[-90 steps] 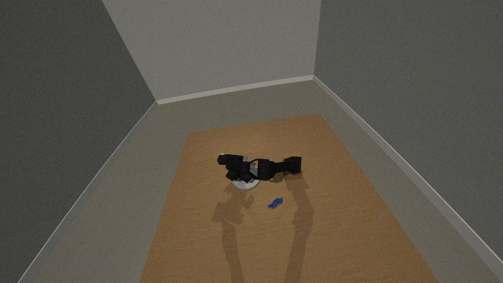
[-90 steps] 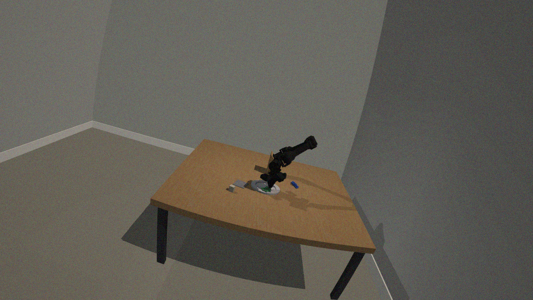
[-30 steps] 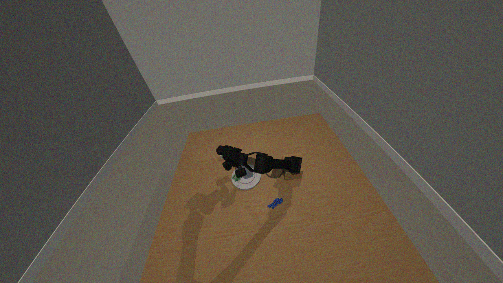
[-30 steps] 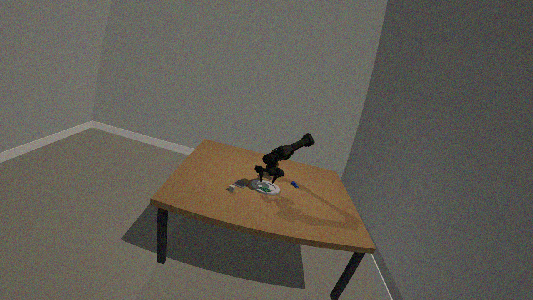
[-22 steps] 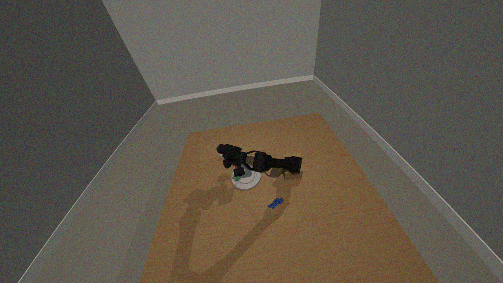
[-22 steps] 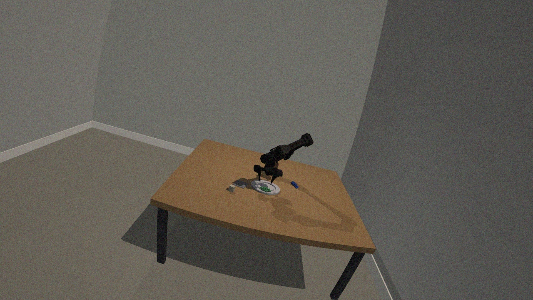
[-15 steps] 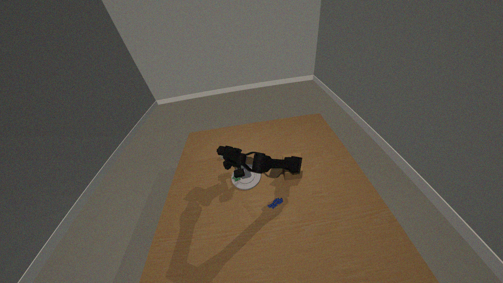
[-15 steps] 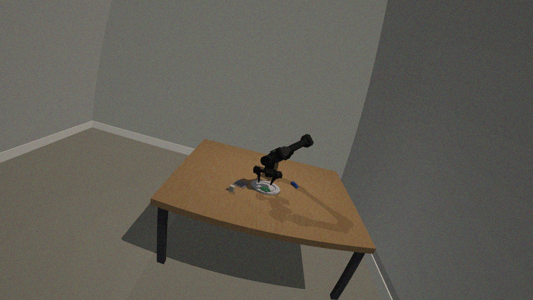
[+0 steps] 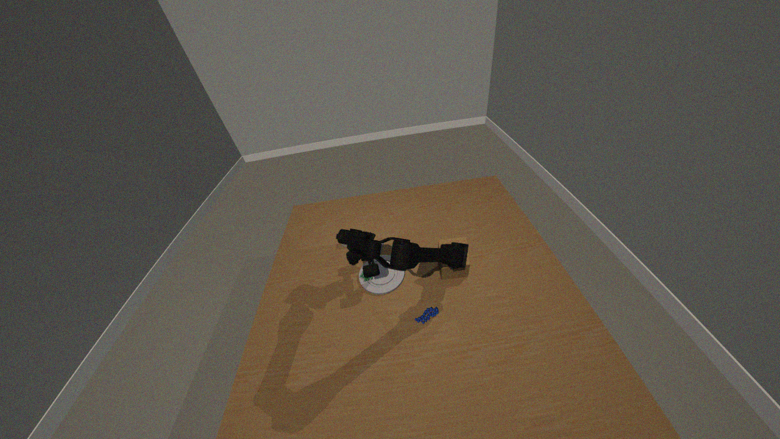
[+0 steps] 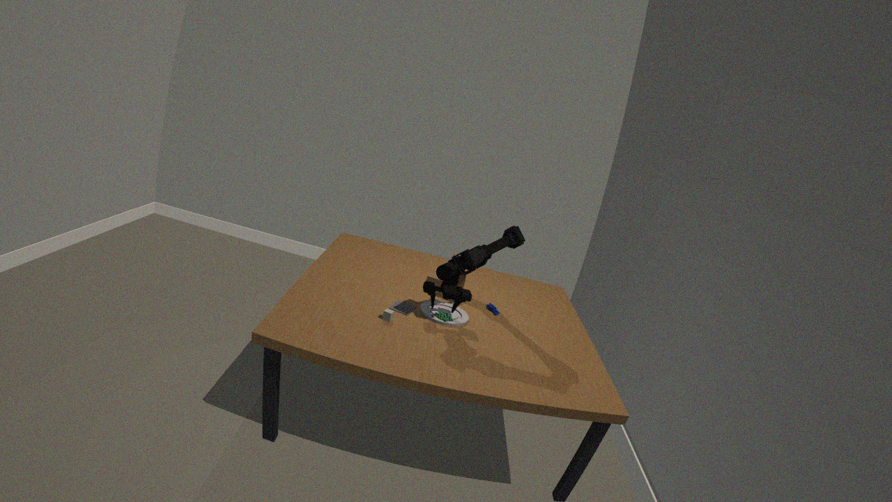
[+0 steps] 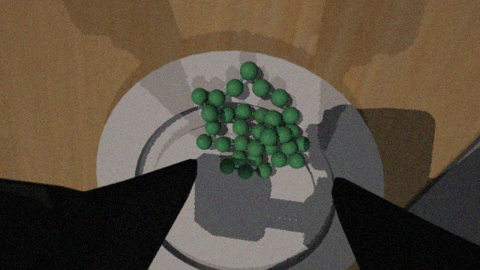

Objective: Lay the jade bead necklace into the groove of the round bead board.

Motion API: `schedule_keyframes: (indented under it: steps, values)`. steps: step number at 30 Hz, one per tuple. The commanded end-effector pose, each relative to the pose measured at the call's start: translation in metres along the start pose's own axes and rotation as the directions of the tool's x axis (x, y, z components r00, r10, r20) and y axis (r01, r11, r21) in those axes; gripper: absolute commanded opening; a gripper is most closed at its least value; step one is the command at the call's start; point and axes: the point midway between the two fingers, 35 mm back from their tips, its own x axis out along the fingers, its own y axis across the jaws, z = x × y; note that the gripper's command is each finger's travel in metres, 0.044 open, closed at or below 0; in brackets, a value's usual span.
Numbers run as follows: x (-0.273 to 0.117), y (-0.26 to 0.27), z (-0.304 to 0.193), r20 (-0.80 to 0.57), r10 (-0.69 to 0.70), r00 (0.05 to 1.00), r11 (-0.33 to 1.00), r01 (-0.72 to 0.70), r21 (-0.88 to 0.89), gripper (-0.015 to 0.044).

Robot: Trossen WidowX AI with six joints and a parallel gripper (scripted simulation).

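Observation:
The jade bead necklace [image 10: 443, 316] [image 11: 268, 136] lies bunched up on the round bead board [image 9: 382, 285] [image 10: 460, 317] [image 11: 120, 131]. In the wrist view its beads lie across the far part of the ring groove, with one loop out on the pale outer rim and other beads heaped inside the ring. My gripper [image 10: 442, 310] [image 11: 262, 175] is open above the board, with nothing between its fingers. In the wrist view the fingertips stand left and right of the heap's near end. The near part of the groove shows no beads; the fingers hide some of it.
A blue bead string [image 9: 426, 314] [image 10: 493, 309] lies on the wooden table [image 9: 490, 338] [image 10: 349, 280] beside the board. A flat dark grey piece [image 10: 404, 306] lies on the board's other side, with a small pale block [image 10: 387, 316] near it.

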Motion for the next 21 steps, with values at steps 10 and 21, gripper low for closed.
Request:
schedule_keyframes:
  steps: [10,21]
  values:
    - [0.0167,-0.0013,-0.0035,-0.005,0.010,1.000,1.000,-0.010,0.017,0.0380]
    - [0.0145,-0.0001,-0.0024,-0.005,0.006,1.000,1.000,-0.006,0.008,0.0118]
